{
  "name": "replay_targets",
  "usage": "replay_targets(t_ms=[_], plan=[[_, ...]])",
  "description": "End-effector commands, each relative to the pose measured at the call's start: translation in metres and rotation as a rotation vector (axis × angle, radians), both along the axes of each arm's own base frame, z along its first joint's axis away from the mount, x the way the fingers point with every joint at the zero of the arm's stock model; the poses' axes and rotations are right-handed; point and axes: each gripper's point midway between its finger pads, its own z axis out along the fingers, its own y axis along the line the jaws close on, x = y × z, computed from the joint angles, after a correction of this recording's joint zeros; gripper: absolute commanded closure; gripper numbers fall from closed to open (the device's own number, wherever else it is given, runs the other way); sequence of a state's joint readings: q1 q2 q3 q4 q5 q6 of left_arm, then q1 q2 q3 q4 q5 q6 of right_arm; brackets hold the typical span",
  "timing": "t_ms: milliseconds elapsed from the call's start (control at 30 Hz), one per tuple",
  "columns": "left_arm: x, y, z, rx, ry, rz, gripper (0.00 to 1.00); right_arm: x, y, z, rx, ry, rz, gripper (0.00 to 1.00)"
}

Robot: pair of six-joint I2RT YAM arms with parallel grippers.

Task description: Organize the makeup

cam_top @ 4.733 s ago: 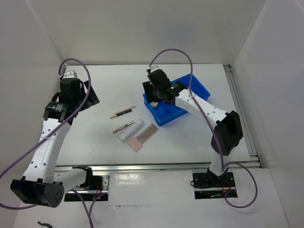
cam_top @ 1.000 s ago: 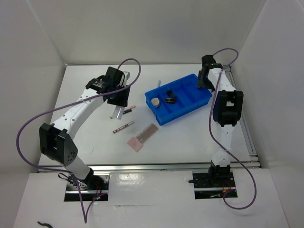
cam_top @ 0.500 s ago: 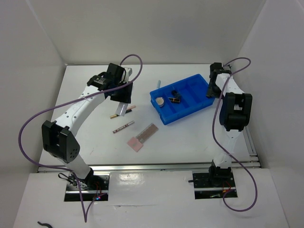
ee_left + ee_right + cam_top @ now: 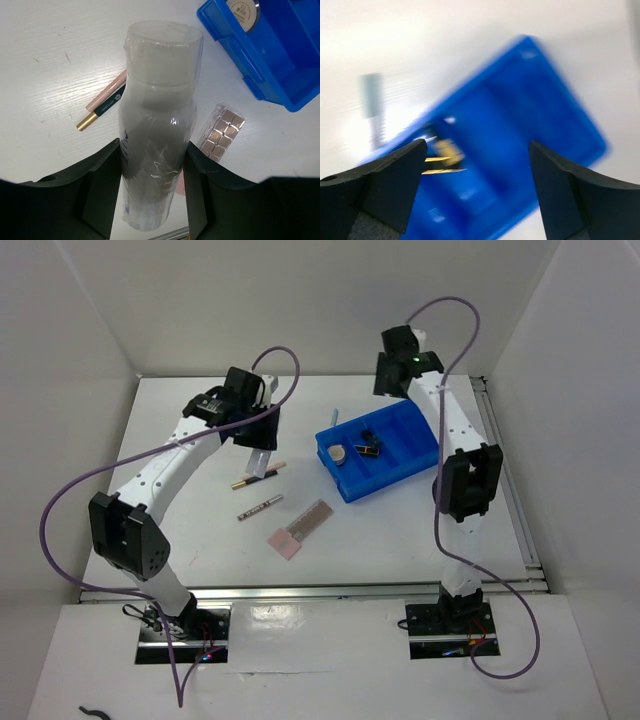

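Two arms of mine show from above. My left gripper [image 4: 257, 447] hangs over the table [image 4: 210, 540], left of the tray [image 4: 390, 476], clamped on the tube [image 4: 260, 466], whose end points down over a pair of pencils [image 4: 256, 477]. A third pencil [image 4: 259, 508] lies nearer to me, and the palette [image 4: 300, 528] nearer again, to the right. In the tray's left end lie the compact [image 4: 339, 453] and a lipstick [image 4: 366, 448]. My right gripper [image 4: 388, 378] hangs beyond the tray's far side; from here I cannot tell how its jaws stand. Through my left wrist, the fingers [image 4: 100, 192] press the tube [image 4: 157, 115] from both sides, above the pencils [image 4: 102, 102], with the palette [image 4: 221, 130] to the right and the tray [image 4: 270, 55], compact [image 4: 243, 7] inside, at the top corner. My right wrist view is blurred: the fingers [image 4: 385, 185] stand wide apart with nothing between, over the tray [image 4: 530, 115] and the lipstick [image 4: 442, 150].
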State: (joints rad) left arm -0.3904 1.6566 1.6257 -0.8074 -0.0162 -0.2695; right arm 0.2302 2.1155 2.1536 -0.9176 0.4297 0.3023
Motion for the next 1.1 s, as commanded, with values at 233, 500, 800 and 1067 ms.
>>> replay_targets(t_ms=[233,500,800,1067], plan=[[0.027,-0.024,0.051,-0.181,-0.093,0.015,1.00,0.022,0.116,0.006,0.271,-0.038,0.305,0.52],[0.045,-0.124,0.091,-0.555,-0.107,-0.113,1.00,-0.004,0.027,0.032,0.364,-0.113,0.097,0.47],[0.088,-0.234,0.096,-0.914,-0.041,-0.143,1.00,-0.103,-0.012,0.103,0.403,-0.315,0.081,0.37],[0.113,-0.305,0.084,-1.127,-0.053,-0.113,1.00,-0.180,-0.023,0.146,0.409,-0.442,0.080,0.35]])
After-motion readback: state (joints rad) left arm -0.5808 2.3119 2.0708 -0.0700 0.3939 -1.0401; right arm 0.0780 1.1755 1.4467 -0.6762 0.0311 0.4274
